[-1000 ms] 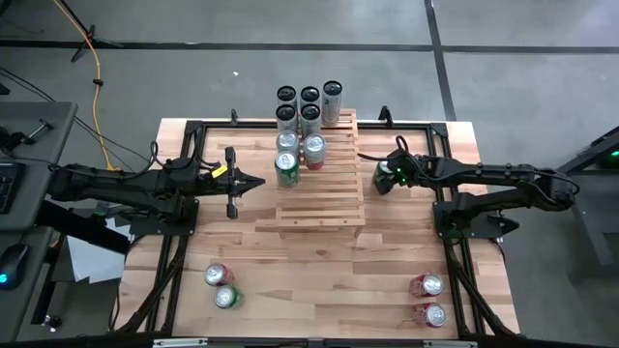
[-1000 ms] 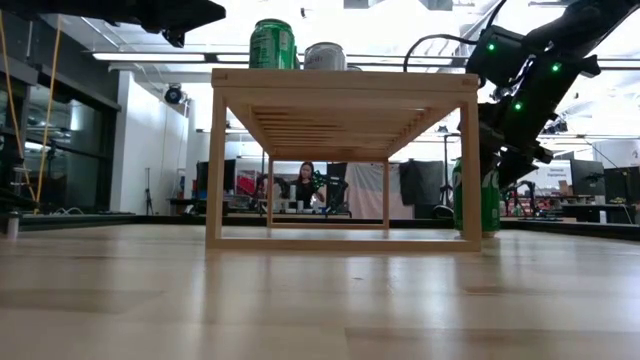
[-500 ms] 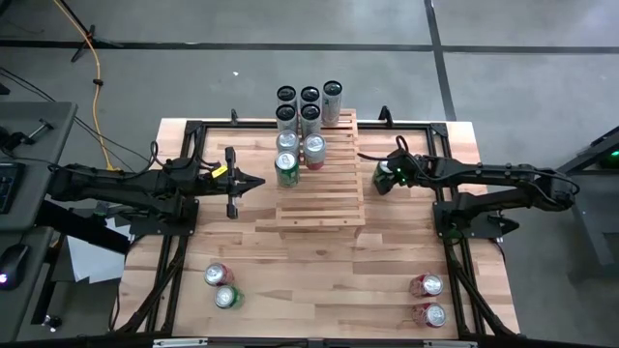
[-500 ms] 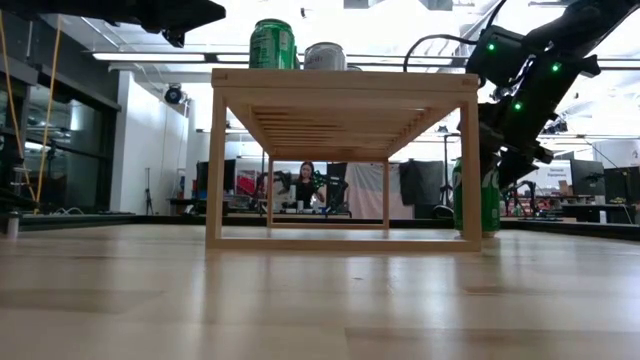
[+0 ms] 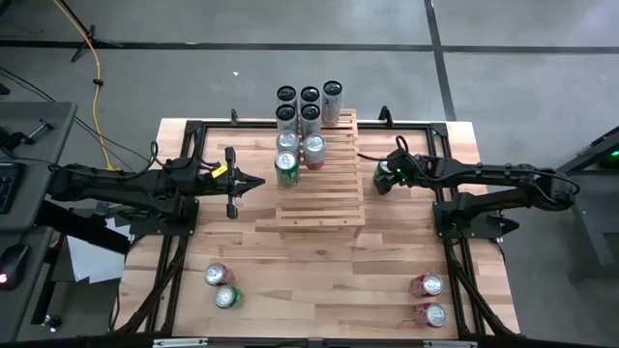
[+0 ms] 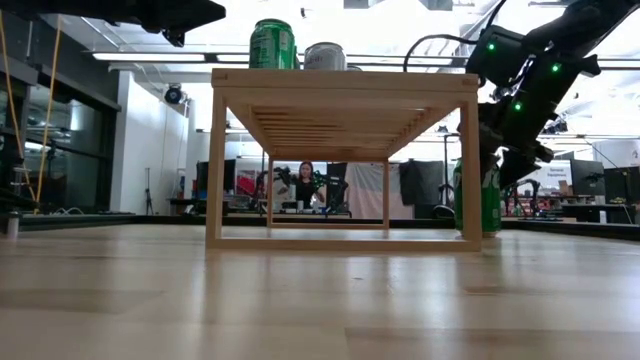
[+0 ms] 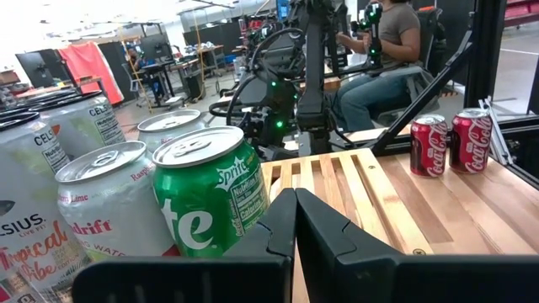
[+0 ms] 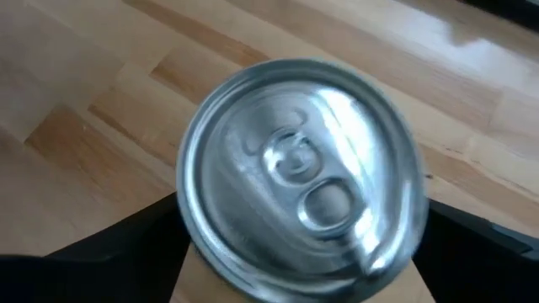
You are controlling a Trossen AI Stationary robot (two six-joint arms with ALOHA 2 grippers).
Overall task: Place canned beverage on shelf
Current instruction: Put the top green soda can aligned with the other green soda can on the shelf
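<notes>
Right hand (image 6: 500,180) wider around can (image 6: 477,200).

Your left arm lies stretched in from table's left side, held level above tabletop – left gripper (image 5: 259,182) pointing toward centre, fingers (image 7: 278,220) pressed together, nothing between them. Your right arm reaches in from right side, wrist bent downward – right gripper (image 5: 384,178) aimed at table surface, its dark fingers (image 8: 126,240) spread wide, one on each side, green lights lit on wrist
</notes>
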